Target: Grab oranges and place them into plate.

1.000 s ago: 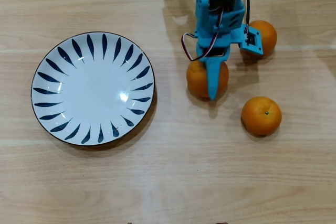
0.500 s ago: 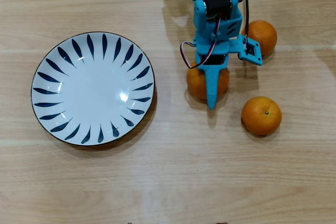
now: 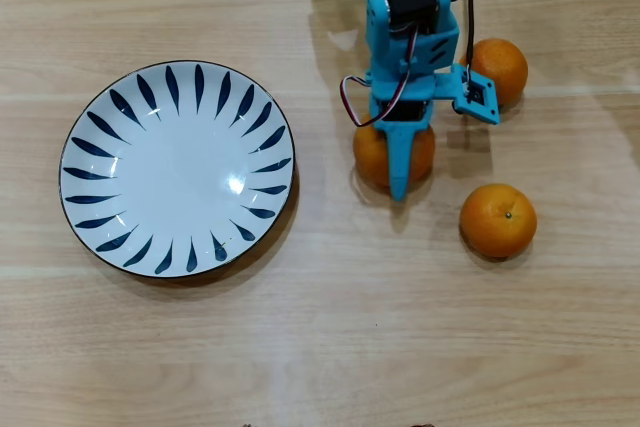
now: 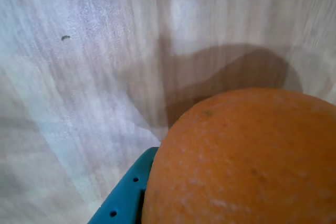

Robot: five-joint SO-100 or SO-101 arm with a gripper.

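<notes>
While over table: claw (image 3: 400, 187) gripping orange (image 3: 372, 155)

Blue plastic two-finger gripper (image 3: 399, 185) points down-frame in overhead view, arm entering from top edge. One blue finger (image 4: 126, 195) visible in wrist view; jaw gap hidden.

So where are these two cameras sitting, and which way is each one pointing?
Overhead view: fixed above, looking straight down at the wooden table, the empty plate and three oranges; the blue arm enters from the top edge, its gripper over the middle orange.
Wrist view: rides on the arm, aimed down at the tabletop from very close; one blue finger shows at the bottom.
Shared: the middle orange, which fills the wrist view's lower right.
</notes>
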